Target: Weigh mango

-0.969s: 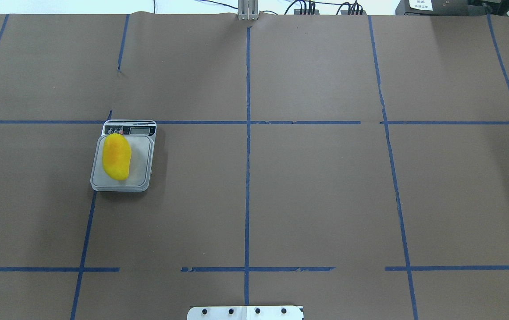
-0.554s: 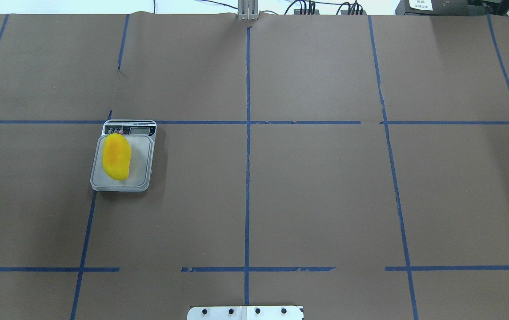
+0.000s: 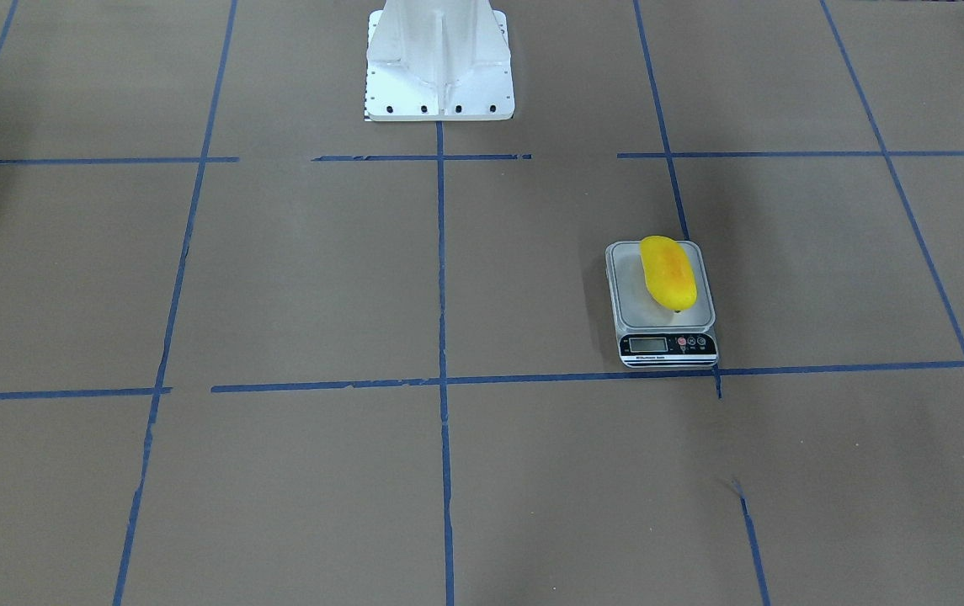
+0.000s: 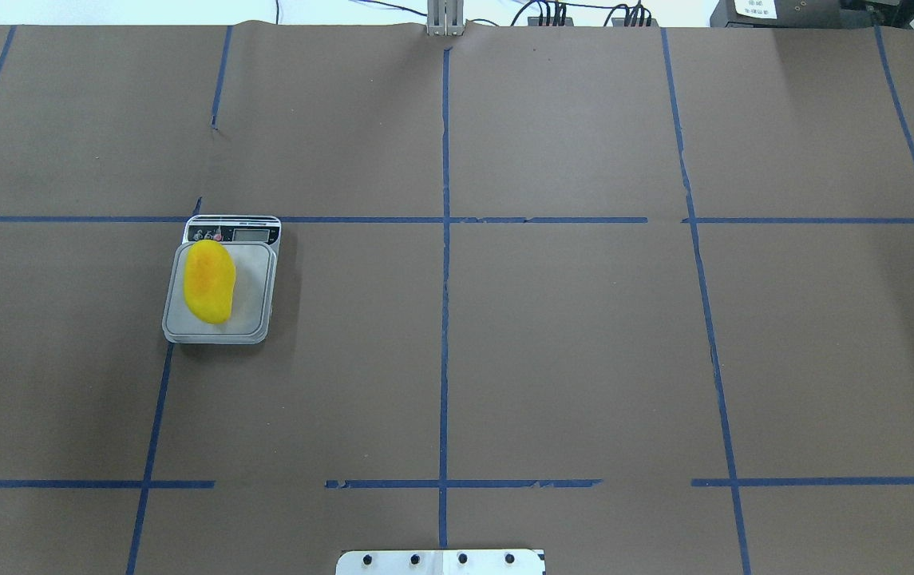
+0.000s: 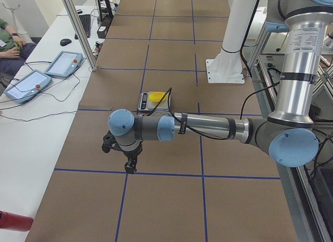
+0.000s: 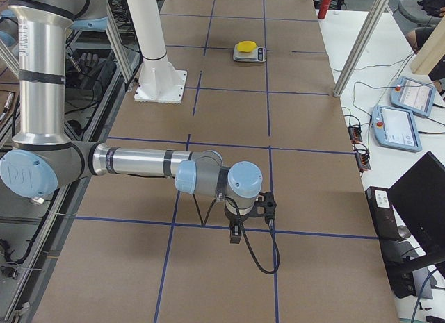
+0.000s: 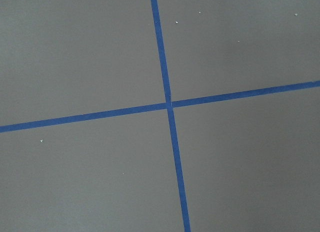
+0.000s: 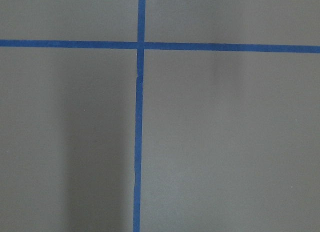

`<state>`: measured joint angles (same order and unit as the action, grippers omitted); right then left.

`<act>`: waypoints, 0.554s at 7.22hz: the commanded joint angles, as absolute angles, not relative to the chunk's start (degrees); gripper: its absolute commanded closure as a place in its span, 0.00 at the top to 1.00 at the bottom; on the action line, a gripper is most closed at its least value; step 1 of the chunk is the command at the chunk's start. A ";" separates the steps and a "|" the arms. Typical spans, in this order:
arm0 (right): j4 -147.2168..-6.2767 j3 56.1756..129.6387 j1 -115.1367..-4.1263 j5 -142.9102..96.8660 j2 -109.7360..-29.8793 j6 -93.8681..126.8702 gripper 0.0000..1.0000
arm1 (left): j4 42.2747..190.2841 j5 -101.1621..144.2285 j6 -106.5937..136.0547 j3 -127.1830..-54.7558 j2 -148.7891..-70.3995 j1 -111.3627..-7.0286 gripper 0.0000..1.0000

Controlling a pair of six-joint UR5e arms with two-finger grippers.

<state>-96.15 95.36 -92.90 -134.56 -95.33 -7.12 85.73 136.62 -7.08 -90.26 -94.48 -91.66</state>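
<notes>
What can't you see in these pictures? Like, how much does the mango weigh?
- The weight: the scale has a display, but its number is too small to read in the front-facing and overhead views.
- The underside of the mango: hidden by the fruit itself in every view.
- Left gripper and right gripper: each shows only small and dark in one side view, so I cannot tell if it is open or shut.
</notes>
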 commanded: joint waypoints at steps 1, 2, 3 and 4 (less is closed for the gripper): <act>-96.15 95.36 -92.90 -134.56 -95.27 -7.12 1.00 | 89.63 136.32 1.11 -90.00 -93.52 -91.85 1.00; -96.15 95.36 -92.90 -134.56 -95.27 -7.12 1.00 | 91.30 136.23 1.84 -89.74 -93.17 -91.85 1.00; -96.15 95.36 -92.90 -134.56 -95.36 -7.12 1.00 | 91.49 136.06 1.76 -88.87 -93.16 -91.76 1.00; -96.15 95.36 -92.90 -134.56 -95.27 -7.12 1.00 | 91.49 136.05 1.76 -88.86 -93.25 -91.76 1.00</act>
<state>-96.15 95.36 -92.90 -134.56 -95.30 -7.12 91.12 136.14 1.50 -89.19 -93.27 -91.80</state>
